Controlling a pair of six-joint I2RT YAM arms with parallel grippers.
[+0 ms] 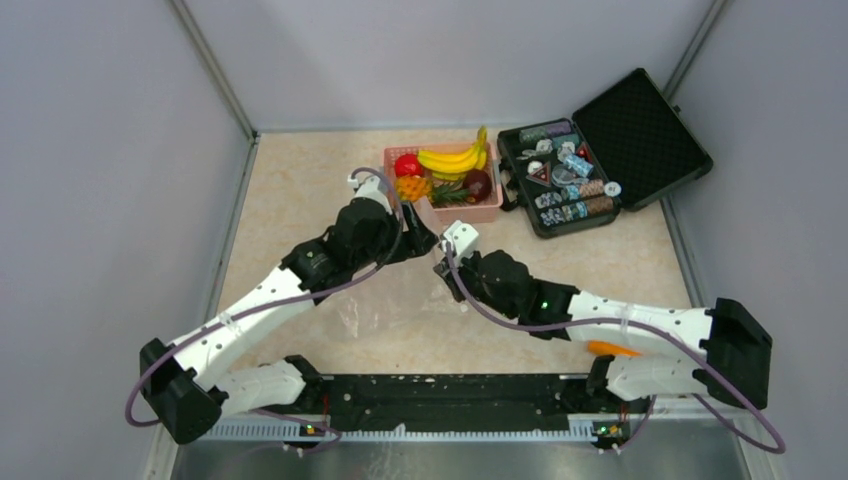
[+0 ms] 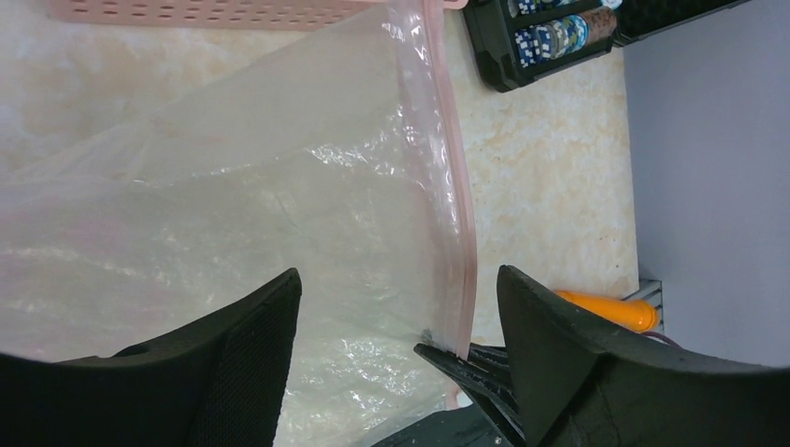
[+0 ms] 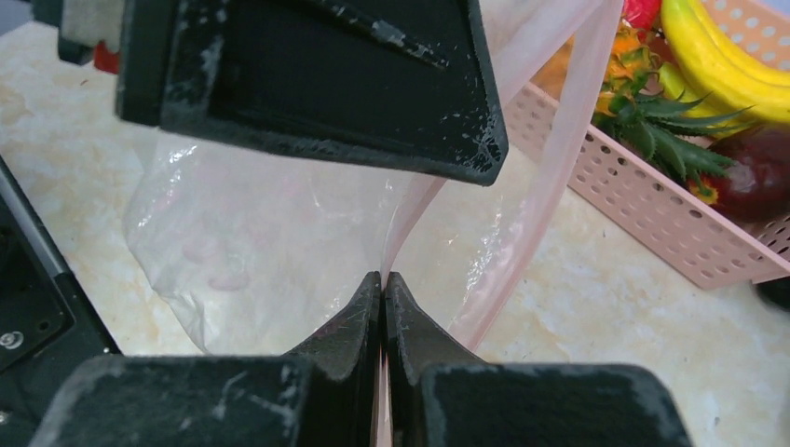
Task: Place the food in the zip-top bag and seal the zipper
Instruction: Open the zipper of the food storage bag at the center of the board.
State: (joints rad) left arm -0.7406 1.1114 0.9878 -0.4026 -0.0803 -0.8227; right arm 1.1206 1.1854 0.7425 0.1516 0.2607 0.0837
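Zipper of the clear zip-top bag, which sprawls on the table just before the pink basket holding the food, is pinched between the pressed-together tips of the right gripper. The left gripper hangs spread above the film; it should catch only the free lip, then part the mouth gently.

We count 1 bag, 1 basket, 1 case, 1 banana bunch, 1 pineapple, 1 red fruit, 1 maroon fruit, 1 orange stick.

Top camera overhead, facing down; both wrist cameras close on zip-top bag.
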